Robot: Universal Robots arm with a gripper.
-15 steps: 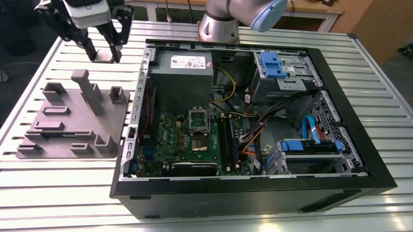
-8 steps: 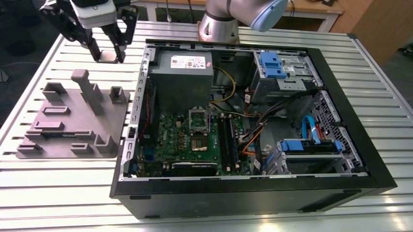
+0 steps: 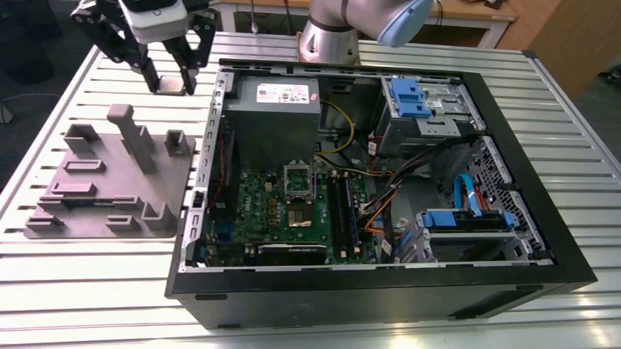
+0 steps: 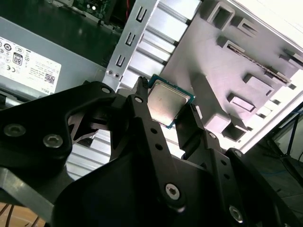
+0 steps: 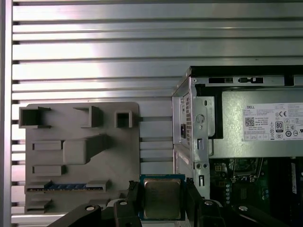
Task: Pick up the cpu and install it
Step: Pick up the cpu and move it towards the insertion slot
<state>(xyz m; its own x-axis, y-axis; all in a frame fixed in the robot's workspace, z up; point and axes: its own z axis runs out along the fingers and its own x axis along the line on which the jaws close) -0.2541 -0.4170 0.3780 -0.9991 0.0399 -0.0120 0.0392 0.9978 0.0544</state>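
My gripper was clamped on the cpu, which sat between its fingers above the table. The socket lay well apart from the gripper, lower down, across the wall inside the computer case.

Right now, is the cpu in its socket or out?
Out: the gripper holds the cpu over the table, outside the case.

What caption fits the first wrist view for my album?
The claw grips the cpu above the slatted table, near the grey plate and open computer case.
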